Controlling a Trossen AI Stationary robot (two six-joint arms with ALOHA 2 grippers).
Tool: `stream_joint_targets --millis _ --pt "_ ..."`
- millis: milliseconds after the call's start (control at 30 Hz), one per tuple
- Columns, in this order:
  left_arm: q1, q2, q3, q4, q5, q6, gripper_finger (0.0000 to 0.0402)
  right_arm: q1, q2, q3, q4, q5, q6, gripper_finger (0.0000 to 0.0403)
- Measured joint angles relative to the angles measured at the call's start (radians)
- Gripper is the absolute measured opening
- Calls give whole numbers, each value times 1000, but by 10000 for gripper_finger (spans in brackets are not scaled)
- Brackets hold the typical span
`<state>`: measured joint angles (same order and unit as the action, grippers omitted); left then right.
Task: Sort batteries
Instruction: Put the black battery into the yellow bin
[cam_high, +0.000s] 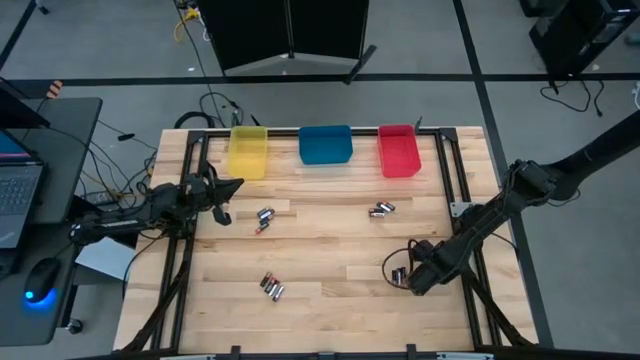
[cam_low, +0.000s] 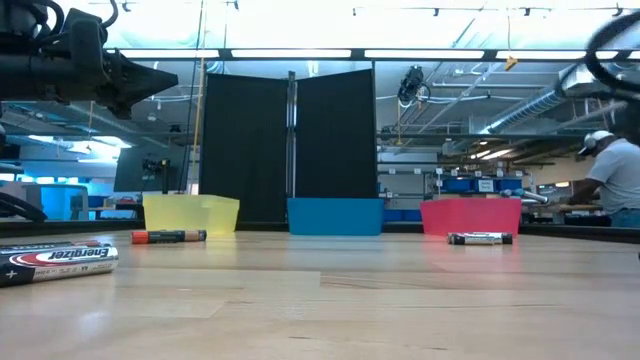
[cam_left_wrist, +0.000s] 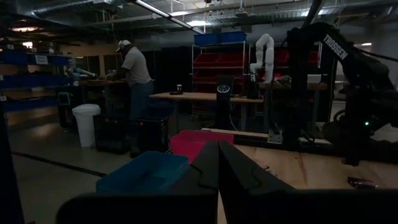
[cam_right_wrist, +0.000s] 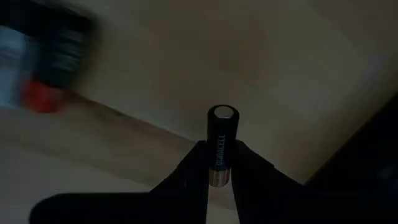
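Small batteries lie on the wooden table in loose groups: three near the left arm, a pair below the red bin, several (cam_high: 272, 287) near the front. The low view shows an Energizer cell (cam_low: 60, 262) close up on its side. My right gripper (cam_high: 397, 273) is low over the table's right front, shut on a black Duracell battery (cam_right_wrist: 222, 143); a blurred red-ended cell (cam_right_wrist: 46, 62) lies beyond it. My left gripper (cam_high: 235, 185) hovers below the yellow bin (cam_high: 248, 150), fingers shut (cam_left_wrist: 218, 144) and empty. My right gripper pinches the black battery between its two fingertips (cam_right_wrist: 245, 163), on the lower half of its body (cam_right_wrist: 222, 165). The battery lies along the fingers, and its silvery end (cam_right_wrist: 222, 114) sticks out past the tips. Whether it is clear of the table I cannot tell.
Yellow, blue (cam_high: 325, 145) and red (cam_high: 398, 150) bins stand in a row at the table's far edge. Black frame rails run along the table's left and right sides. A person stands at a bench (cam_left_wrist: 134, 68) in the room behind. Bare wood lies in the table's middle.
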<state>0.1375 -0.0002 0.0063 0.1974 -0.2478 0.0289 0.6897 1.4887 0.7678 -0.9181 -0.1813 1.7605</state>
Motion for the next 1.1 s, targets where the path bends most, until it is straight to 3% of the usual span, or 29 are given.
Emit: stream_joint_targets --millis 267,400,533,667,833,1100 --pt "0 44 0 0 61 -86 6 -147 -1 87 26 347 -221 56" --pt "0 103 0 18 67 -124 6 -280 -1 90 127 489 -461 56" --pt "0 186 0 100 114 -143 6 -429 -1 90 351 585 -777 56" --pt "0 274 0 237 184 -143 6 -576 -2 68 703 559 -1142 56" --pt "0 392 6 320 208 -161 6 -739 18 29 1107 387 -1461 56" --pt "61 630 78 417 213 -166 6 -856 143 27 1431 207 -1640 56"
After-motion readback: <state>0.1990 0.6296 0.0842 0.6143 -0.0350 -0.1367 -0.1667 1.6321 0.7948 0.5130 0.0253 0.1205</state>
